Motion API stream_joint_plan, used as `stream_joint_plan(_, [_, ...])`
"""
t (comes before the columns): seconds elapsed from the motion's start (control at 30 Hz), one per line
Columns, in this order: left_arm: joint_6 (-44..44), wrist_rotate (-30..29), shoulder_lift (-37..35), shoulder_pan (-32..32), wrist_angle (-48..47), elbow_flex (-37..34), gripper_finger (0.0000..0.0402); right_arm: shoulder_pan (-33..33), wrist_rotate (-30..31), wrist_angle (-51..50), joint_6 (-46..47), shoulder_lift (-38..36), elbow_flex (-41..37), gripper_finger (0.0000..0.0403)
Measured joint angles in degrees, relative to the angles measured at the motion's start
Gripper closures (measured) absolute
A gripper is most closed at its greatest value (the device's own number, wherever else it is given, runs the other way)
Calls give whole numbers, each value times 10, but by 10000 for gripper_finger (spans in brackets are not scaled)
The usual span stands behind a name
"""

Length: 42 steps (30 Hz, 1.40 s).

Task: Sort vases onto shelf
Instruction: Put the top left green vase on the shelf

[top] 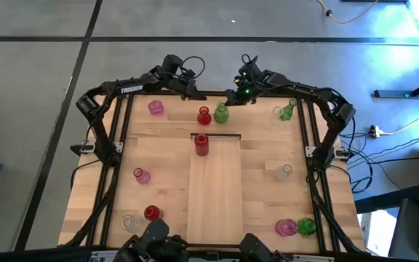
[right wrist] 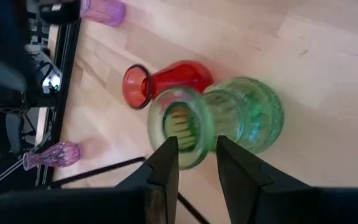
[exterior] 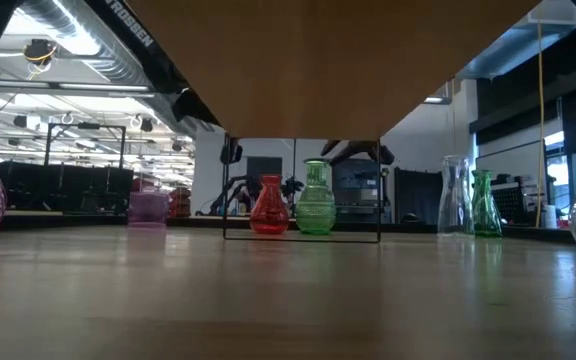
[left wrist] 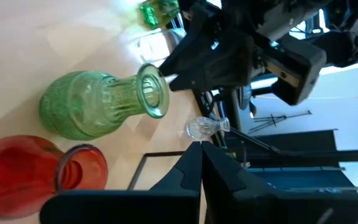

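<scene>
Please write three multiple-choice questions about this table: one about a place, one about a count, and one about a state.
1. Where on the shelf does the red vase stand?
A. at the end nearest both grippers
B. in the middle
C. at the end farthest from them

2. How many green vases show from above?
A. one
B. three
C. five

3. How are the left gripper's fingers?
A. wide open
B. closed on a pink vase
C. shut, holding nothing

Answers:
1 A: the red vase stands at that end of the shelf.
2 B: the green vase with its rim at the right gripper's fingertips, plus two others.
3 C: the left gripper has its fingers together with nothing between them.
</scene>
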Motion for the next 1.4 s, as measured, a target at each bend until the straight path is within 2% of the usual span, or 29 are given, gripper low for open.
stream_joint_plan(0.13, [0,4,0,-1,0,0,401,10,0,4,28,17,0,311])
stream_joint_plan(0.33, [0,9,0,-7,0,0,401,31,42,25,54,22,0,311])
stream_joint_plan(0.5, [0,14,0,-7,1,0,402,30,49,24,57,22,0,314])
stream_joint_plan(0.77, [0,17,0,-7,2,0,401,36,50,22,45,22,1,390])
stream_joint_plan(0.97, [0,38,0,-7,2,0,402,36,47,20,42,23,1,397])
stream_joint_plan(1.17, [0,47,0,-7,2,0,402,37,59,-26,28,24,24,400])
stream_joint_plan(1.4, [9,48,-11,1,-1,-1,402,36,103,-158,-34,25,93,401])
